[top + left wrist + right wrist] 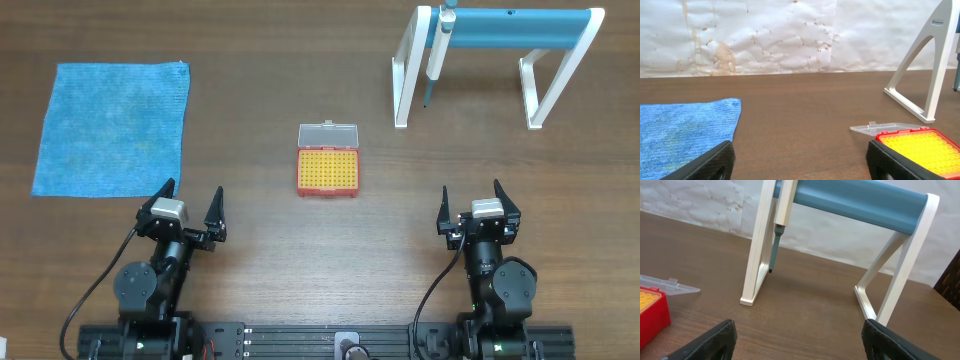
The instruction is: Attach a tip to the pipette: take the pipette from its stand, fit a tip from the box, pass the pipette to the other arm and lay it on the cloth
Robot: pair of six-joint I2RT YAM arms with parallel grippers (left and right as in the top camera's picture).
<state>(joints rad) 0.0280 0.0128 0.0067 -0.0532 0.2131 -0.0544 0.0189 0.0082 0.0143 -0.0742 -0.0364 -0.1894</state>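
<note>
The pipette point(438, 55) hangs on the left end of the white stand point(560, 75) with its blue bar, at the back right; its shaft point(776, 242) points down beside the stand's leg. The red tip box point(327, 172) with yellow tips stands at the table's middle, its clear lid point(328, 134) folded back. A blue cloth point(112, 129) lies flat at the back left. My left gripper point(190, 208) is open near the front left, the cloth point(685, 132) and the tip box point(920, 150) ahead of it. My right gripper point(471, 203) is open near the front right, facing the stand point(890, 285).
Bare brown tabletop point(250, 90) runs between the cloth, the box and the stand. A stained white wall point(765, 35) rises behind the table's far edge.
</note>
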